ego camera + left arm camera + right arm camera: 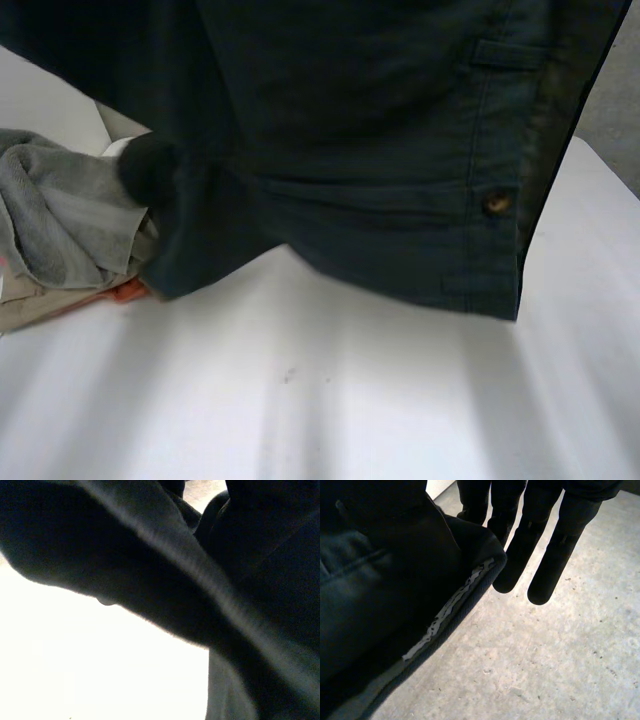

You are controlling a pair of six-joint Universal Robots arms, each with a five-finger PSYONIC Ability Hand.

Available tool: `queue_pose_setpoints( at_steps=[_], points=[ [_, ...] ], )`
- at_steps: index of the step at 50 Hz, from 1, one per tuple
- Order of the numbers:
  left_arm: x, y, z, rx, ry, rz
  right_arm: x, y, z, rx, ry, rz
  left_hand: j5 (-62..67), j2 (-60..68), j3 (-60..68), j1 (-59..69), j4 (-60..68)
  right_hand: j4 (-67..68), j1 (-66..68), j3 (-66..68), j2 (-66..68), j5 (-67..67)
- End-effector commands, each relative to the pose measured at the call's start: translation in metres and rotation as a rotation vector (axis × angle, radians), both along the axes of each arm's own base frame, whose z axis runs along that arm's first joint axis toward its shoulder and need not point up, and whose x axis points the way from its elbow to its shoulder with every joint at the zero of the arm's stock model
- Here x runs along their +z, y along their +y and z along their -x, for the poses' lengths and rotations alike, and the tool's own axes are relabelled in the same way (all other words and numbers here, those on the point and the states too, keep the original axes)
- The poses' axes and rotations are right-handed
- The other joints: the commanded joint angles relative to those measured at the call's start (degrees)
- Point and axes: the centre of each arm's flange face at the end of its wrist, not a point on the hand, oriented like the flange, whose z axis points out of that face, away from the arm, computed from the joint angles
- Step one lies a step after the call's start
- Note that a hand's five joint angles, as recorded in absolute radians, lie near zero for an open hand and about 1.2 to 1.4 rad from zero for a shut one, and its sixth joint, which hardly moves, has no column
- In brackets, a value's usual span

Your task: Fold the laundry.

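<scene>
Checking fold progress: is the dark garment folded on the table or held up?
Held up, unfolded: the dark garment hangs spread over the white table, pocket button showing.

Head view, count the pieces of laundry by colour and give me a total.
Dark garment, lifted up: 1
Grey towel: 1
Beige cloth, under the towel: 1
Orange item, only a sliver visible, kind unclear: 1
Total: 4
</scene>
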Motion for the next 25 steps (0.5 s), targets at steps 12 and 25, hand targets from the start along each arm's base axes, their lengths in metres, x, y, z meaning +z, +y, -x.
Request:
queue_pose_setpoints(
  at_steps=[12, 25],
  points=[
    [-0.208, -0.190, 0.078, 0.052, -0.243, -0.332, -0.176, -0.154, -0.043, -0.038, 0.043, -0.485, 14.5, 11.4, 11.8, 12.6, 11.4, 11.4, 17.0, 11.8, 12.9, 12.0],
    [-0.259, -0.241, 0.108, 0.055, -0.191, -0.201, -0.236, -0.242, -0.056, -0.400, 0.155, -0.286, -55.5, -58.6, -58.2, -57.4, -58.6, -58.6, -53.0, -58.2, -57.1, -58.0]
  ],
)
